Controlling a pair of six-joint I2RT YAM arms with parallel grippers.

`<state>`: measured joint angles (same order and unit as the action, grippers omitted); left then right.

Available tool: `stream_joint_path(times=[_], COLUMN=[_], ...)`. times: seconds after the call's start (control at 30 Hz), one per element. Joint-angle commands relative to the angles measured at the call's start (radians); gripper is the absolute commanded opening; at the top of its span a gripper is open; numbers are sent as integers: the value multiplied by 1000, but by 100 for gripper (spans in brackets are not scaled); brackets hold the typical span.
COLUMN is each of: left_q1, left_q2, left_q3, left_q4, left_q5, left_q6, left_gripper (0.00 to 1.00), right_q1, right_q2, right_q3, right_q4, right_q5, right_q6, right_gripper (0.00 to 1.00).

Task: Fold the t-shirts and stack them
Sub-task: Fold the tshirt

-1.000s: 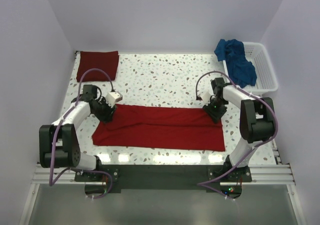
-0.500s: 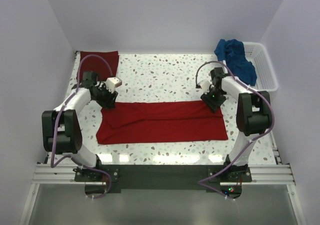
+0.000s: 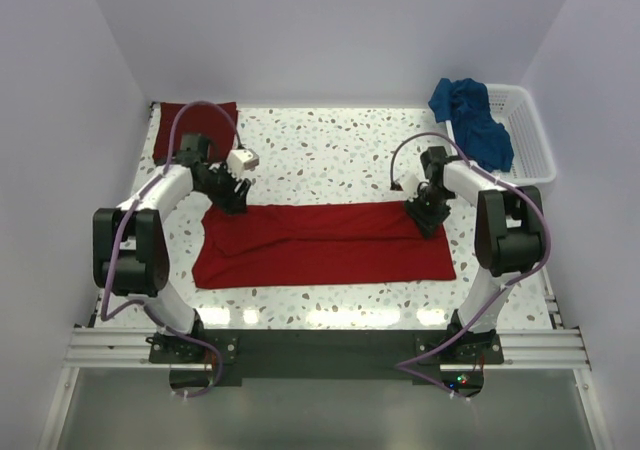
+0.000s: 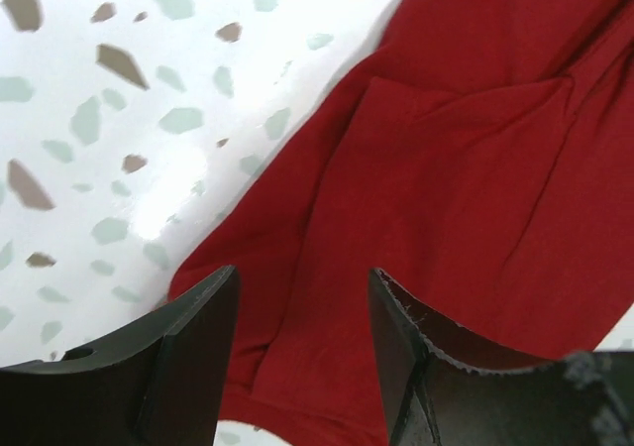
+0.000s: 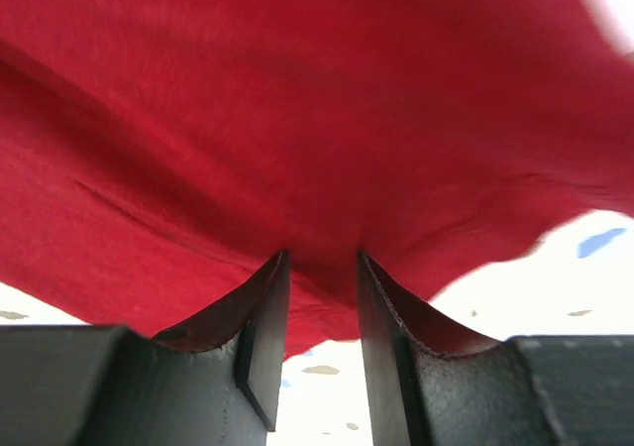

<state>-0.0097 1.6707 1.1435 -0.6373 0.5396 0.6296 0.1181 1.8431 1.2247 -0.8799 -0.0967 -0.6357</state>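
One bright red t-shirt (image 3: 330, 245) flat; left gripper (image 4: 302, 276) spread over it; right gripper (image 5: 322, 258) closing on edge.

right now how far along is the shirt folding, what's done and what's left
Done: the maroon shirt lies folded at the far left corner. In hand: the bright red shirt lies as a long band mid-table, left pincer open over its far left end, right pincer at its far right edge, grip unclear. Left: finish folding it, stack it, then fold the blue shirt heaped in the basket.
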Motion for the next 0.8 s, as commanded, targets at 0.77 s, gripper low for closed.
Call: stream_joint_path(times=[0.77], left_q1=[-292], left_q2=[176], left_q3=[318], left_q4=[-370], left_q5=[82], left_q6=[786], left_gripper=[55], right_q1=[6], right_q2=[-38], right_q3=[-28], right_q4=[-21], right_q5=[-17], right_q6=[-19], right_gripper=[34])
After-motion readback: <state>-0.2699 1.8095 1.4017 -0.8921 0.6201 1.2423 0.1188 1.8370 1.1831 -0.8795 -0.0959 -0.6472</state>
